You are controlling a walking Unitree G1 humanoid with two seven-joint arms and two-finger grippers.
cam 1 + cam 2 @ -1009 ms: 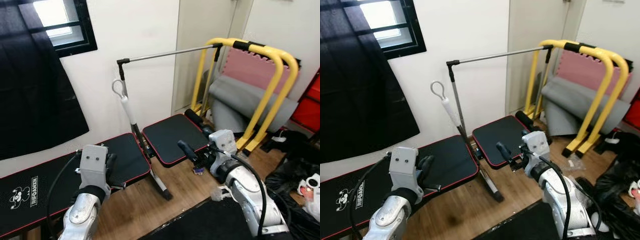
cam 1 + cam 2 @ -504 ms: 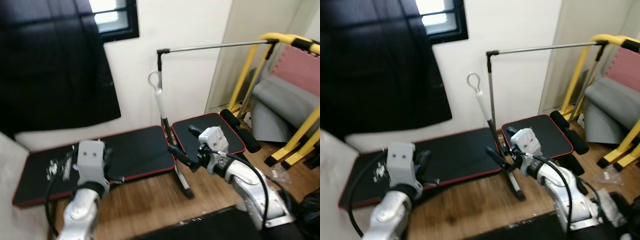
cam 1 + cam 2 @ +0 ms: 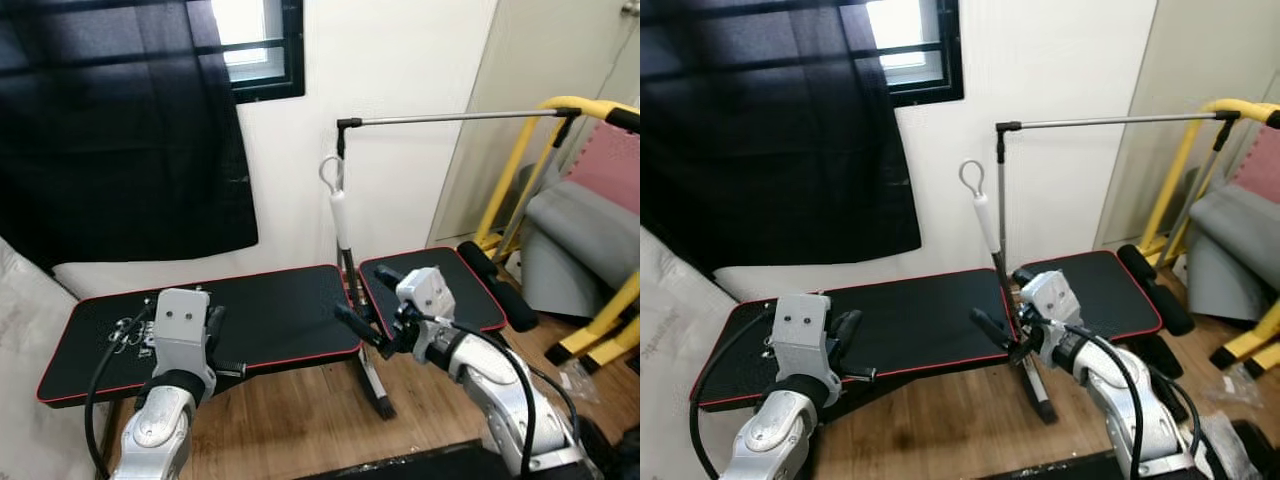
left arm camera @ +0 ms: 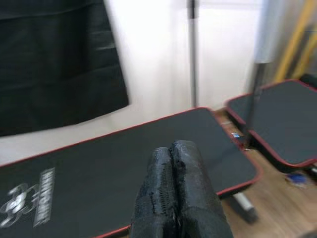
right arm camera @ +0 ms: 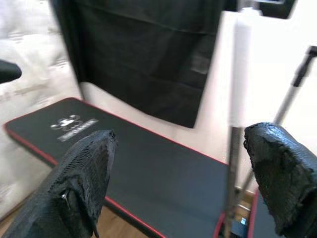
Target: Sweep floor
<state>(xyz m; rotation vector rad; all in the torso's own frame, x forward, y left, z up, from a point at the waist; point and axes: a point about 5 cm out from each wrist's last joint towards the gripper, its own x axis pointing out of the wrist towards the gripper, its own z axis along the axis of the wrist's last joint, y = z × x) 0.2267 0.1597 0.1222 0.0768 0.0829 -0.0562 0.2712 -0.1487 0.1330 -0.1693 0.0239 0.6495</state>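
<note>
The broom (image 3: pixel 340 225), white grip with a loop on top and thin dark shaft, stands nearly upright between benches (image 3: pixel 250 320). My right gripper (image 5: pixel 183 173) is spread wide, my left gripper (image 4: pixel 176 191) pressed together.

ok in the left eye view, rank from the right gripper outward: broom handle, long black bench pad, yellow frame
1. Broom handle, standing between the bench pads just beyond the right gripper.
2. Long black bench pad, to its left.
3. Yellow frame, far right.
</note>
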